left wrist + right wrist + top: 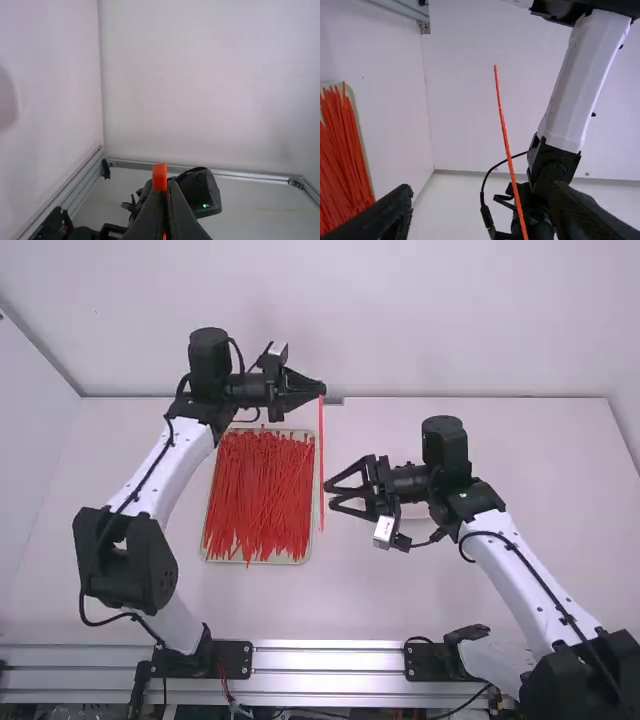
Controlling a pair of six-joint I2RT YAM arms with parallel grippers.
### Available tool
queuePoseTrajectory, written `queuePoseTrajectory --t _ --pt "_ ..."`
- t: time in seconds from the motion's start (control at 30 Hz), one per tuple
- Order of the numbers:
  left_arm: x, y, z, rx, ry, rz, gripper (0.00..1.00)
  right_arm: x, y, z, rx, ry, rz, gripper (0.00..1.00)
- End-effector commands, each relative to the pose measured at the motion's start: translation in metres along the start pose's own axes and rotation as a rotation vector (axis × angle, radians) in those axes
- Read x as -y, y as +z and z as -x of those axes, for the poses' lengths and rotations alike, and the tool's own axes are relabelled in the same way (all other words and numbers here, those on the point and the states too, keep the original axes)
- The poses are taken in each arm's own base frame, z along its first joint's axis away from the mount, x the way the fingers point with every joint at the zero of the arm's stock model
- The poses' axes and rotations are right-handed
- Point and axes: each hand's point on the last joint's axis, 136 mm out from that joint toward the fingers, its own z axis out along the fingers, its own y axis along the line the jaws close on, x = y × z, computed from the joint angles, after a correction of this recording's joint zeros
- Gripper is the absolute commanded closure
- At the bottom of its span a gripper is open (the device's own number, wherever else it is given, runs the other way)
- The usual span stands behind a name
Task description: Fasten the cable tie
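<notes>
White table [520, 440], white walls [420, 310]. Left hand [318, 391] pinches red cable tie [321, 465]; right hand [328, 493] wide open, empty.

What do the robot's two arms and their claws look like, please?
Both the left arm and right arm have white tubular links and bulky black joints, with thin black cables looping alongside. The left claw and right claw are black, two-fingered and tapering. A small green light glows on the right arm.

Room over table [540, 440] right of tray [256, 562]; cable tie [321, 465] hangs near right tool [328, 494].
</notes>
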Motion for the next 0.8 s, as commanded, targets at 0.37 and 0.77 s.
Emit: queuePoseTrajectory --t 0.37,0.77 --pt "-0.002 0.016 0.001 0.039 0.032 0.031 0.98 -0.004 -0.012 -0.008 -0.029 0.023 -0.009 0.62" --pt "-0.007 0.02 0.01 0.099 0.021 0.055 0.98 -0.005 -0.01 -0.008 -0.031 0.022 -0.003 0.74"
